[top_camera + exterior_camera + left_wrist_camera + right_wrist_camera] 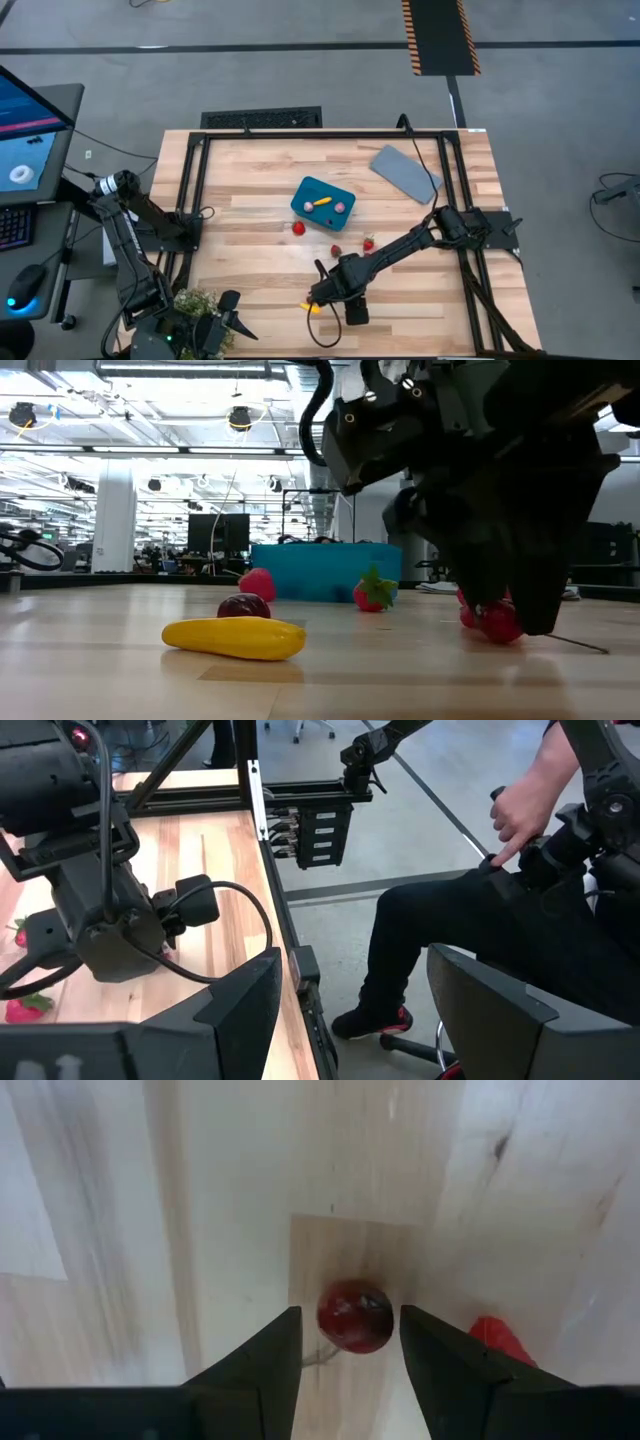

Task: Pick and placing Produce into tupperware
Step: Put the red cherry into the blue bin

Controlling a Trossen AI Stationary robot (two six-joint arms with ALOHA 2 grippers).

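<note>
dark red and round, a cherry-like fruit (pixel 355 1318) sits on the wooden table (pixel 260 180) between the right gripper (pixel 350 1345) fingers, which stand part open on either side of it; whether the pads touch it is hard to make out, and it looks to rest on the wood rather than be lifted. beside it a brighter red piece (pixel 497 1338) is half hidden behind one finger. in the high view that gripper (pixel 322 290) is down near the table's front edge, and its body covers the fruit under it. just beside it lies a yellow elongated piece (pixel 313 307), seen whole in the low view (pixel 235 637).

the left gripper (pixel 228 318) waits off the front left corner by a leafy green plant (pixel 195 300), fingers spread and empty.

farther in, three red berries (pixel 336 250) lie loose around mid-table. beyond them the teal tupperware (pixel 305 190) stands near the table's centre, holding a yellow piece and two pink ones. a grey lid (pixel 405 171) lies toward the far right corner. off the table, a seated person (pixel 500 920) is cut off by the left wrist view's border.
</note>
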